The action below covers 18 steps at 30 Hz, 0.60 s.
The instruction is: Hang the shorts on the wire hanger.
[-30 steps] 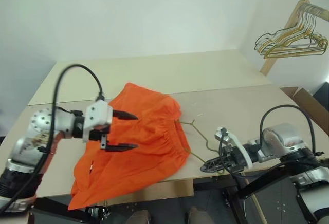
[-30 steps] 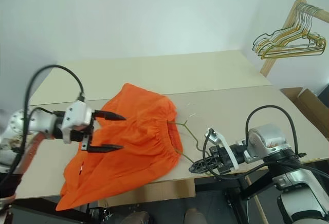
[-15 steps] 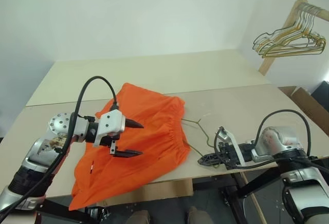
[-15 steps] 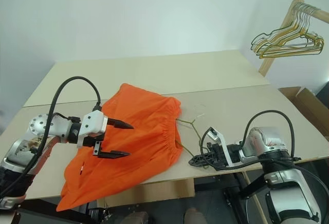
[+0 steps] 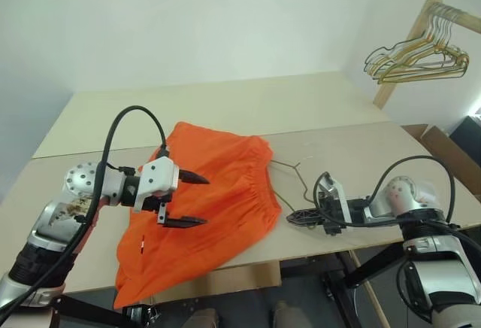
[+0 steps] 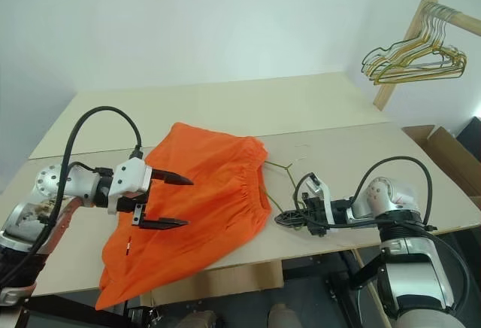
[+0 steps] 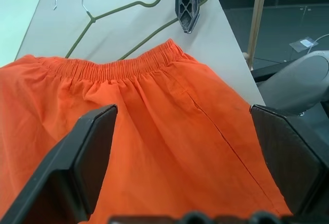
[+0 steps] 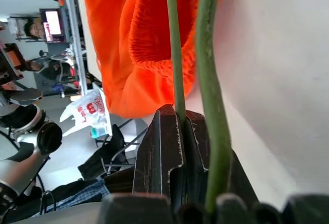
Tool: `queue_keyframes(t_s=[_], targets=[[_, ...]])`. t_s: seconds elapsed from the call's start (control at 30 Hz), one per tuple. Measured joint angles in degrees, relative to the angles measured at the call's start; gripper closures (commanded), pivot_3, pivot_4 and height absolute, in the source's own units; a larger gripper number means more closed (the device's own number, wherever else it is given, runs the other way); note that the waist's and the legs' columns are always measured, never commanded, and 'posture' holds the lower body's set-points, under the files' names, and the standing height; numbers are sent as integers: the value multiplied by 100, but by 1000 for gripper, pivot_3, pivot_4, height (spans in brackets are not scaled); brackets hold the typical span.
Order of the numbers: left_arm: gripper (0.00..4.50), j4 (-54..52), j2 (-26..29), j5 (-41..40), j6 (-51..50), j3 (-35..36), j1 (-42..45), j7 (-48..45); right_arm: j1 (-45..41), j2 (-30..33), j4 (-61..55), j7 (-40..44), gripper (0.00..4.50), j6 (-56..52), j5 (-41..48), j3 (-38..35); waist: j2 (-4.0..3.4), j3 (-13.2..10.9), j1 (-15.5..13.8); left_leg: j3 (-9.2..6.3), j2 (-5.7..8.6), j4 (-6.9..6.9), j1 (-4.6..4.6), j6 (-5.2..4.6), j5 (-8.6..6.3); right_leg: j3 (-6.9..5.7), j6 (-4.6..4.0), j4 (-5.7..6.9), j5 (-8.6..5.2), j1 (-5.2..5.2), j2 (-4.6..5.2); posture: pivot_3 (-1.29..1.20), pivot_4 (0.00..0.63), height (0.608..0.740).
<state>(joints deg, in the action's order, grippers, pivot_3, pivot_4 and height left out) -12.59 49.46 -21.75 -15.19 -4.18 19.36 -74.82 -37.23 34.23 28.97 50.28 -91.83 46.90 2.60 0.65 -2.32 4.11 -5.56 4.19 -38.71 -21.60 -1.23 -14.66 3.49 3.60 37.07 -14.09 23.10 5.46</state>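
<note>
Lying spread on the pale table (image 5: pixel 338 110), the shorts (image 5: pixel 210 208) sit toward its near edge, their lower hem spilling over the front and their gathered waistband facing the robot's right. Just beside that waistband lies the wire hanger (image 5: pixel 289 181), flat on the tabletop, its hook pointing away from the robot; part of its wire appears to run under the edge of the fabric, though the overlap is hard to make out.

The left gripper (image 5: pixel 192 200) hovers above the middle of the shorts with its two black fingers spread wide and nothing between them; in the left wrist view the orange cloth lies below the gap, untouched.

The right gripper (image 5: pixel 294 215) rests low at the table's front edge, pointing toward the shorts. Its fingers are pressed together on the near end of the wire hanger, and the right wrist view shows the thin olive wire pinched between them.

Up by the wall to the right, a bunch of gold and dark hangers (image 5: pixel 413 61) hangs from a wooden rack (image 5: pixel 398 68), well apart from the table's work.
</note>
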Motion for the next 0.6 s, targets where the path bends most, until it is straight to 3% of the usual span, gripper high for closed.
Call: queue_keyframes(t_s=[0.23, 0.6], targets=[[14, 19, 4, 3, 20, 26, 20, -39, -655, -243, 593, 601, 4500, 636, -483, 647, -1, 0, 109, 0, -1, 0, 5, 0, -1, 1, 0, 2, 0, -1, -3, -38, 0, 740], [14, 4, 19, 4, 24, 99, -12, -12, -1336, -676, 2327, 932, 4500, 1747, -1391, 495, -1, 1, 150, -1, 0, 0, 2, 2, -1, 2, -1, 4, 0, 5, -2, -25, 0, 740]])
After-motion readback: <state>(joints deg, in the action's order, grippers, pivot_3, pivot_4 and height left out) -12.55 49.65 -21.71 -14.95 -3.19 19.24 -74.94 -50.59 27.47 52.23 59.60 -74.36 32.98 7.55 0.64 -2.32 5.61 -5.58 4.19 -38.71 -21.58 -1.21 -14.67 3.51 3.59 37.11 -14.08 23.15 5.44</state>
